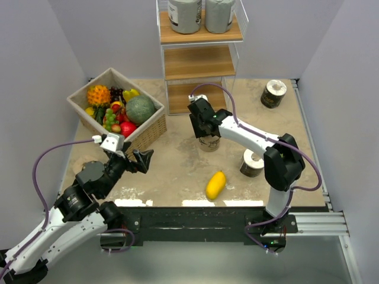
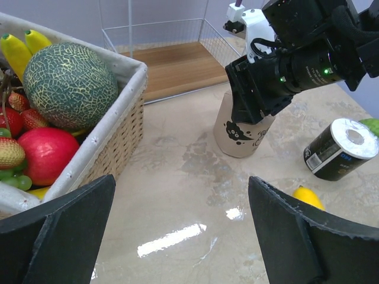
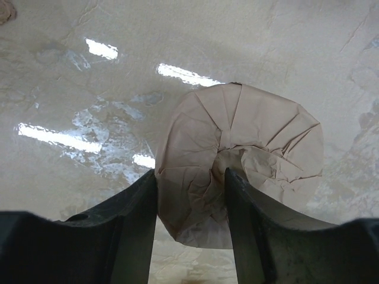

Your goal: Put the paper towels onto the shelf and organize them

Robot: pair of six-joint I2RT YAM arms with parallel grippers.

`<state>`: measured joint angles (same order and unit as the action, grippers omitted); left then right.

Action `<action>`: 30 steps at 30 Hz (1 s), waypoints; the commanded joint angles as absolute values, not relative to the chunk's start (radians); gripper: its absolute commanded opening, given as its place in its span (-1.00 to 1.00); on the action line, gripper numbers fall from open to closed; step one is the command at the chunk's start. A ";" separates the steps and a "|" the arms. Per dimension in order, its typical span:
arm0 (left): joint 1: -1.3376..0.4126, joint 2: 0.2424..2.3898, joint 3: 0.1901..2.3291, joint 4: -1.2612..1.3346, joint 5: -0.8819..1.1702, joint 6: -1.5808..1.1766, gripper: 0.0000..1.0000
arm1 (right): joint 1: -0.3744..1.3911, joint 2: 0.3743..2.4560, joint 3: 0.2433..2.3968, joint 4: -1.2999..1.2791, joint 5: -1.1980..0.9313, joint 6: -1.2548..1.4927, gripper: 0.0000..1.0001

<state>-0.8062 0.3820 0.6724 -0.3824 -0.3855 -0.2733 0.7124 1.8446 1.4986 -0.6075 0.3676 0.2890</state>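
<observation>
A tan paper towel roll (image 3: 260,136) with black prints (image 2: 240,136) stands upright on the table in front of the shelf (image 1: 199,62). My right gripper (image 3: 190,183) comes down on it from above. One finger sits in the hollow core, the other outside the wall, and both press the paper. Two grey rolls (image 1: 184,15) (image 1: 219,15) stand on the shelf's top board. One dark roll (image 1: 273,93) stands at the far right, another (image 1: 253,163) near the right arm. My left gripper (image 2: 180,231) hangs open over bare table beside the basket.
A wicker basket (image 1: 148,127) full of fruit stands at the left, close to my left gripper (image 1: 144,160). A yellow mango (image 1: 215,184) lies near the front edge. The shelf's middle and bottom boards (image 2: 172,68) are bare.
</observation>
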 commanded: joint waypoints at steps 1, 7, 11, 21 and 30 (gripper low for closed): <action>-0.805 0.396 0.678 -0.363 -0.388 -0.330 0.97 | 0.712 1.780 1.439 -0.537 0.335 0.253 -0.11; -0.807 0.460 0.738 -0.452 -0.298 -0.517 0.89 | 0.697 1.599 1.330 -0.427 0.226 0.259 -0.24; -0.807 0.491 0.776 -0.399 -0.253 -0.601 0.90 | 0.644 1.418 1.217 -0.325 0.046 0.325 -0.24; -0.807 0.679 0.925 -0.230 -0.066 -0.690 0.88 | 0.581 1.077 1.062 -0.026 -0.328 0.595 -0.23; -0.807 0.692 0.887 -0.072 -0.009 -0.775 0.90 | 0.580 0.954 0.914 0.291 -0.442 0.909 -0.23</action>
<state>-0.8062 0.7174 0.8955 -0.2157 -0.0582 -0.7071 0.5816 1.0027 0.9627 0.0353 -0.3519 0.7204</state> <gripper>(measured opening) 0.948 0.390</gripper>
